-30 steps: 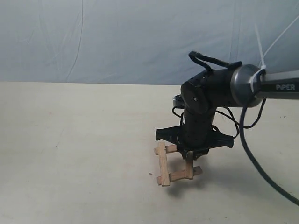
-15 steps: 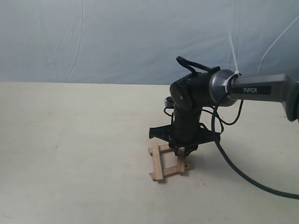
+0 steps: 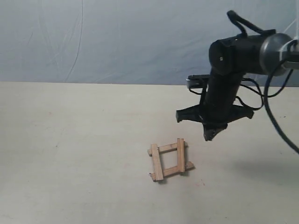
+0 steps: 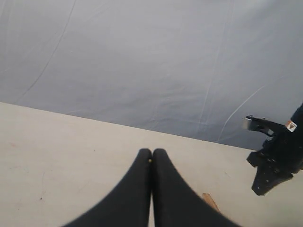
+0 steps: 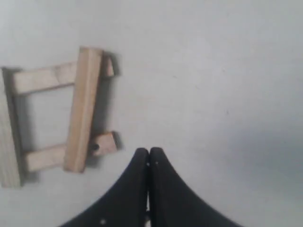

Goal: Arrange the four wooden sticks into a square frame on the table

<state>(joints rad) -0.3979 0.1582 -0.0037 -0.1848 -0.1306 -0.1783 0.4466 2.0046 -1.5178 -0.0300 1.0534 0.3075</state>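
frame (image 3: 169, 160) of four sticks (image 5: 84, 109) lying closed up on table (image 3: 70, 163), beside and below right gripper (image 3: 209, 136), fingertips pressed together, empty. left gripper (image 4: 152, 161) likewise pinched together on nothing. seems done with placing; next, likely just backing away without nudging overlapped corners.

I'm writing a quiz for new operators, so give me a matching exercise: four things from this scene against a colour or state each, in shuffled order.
1 square frame
2 right gripper
3 table
4 backdrop sheet

A blue-grey, creased
B shut, up off the table
C pale cream, flat
D lying on the table, no gripper touching it

Pairs: 1-D, 2-B, 3-C, 4-A
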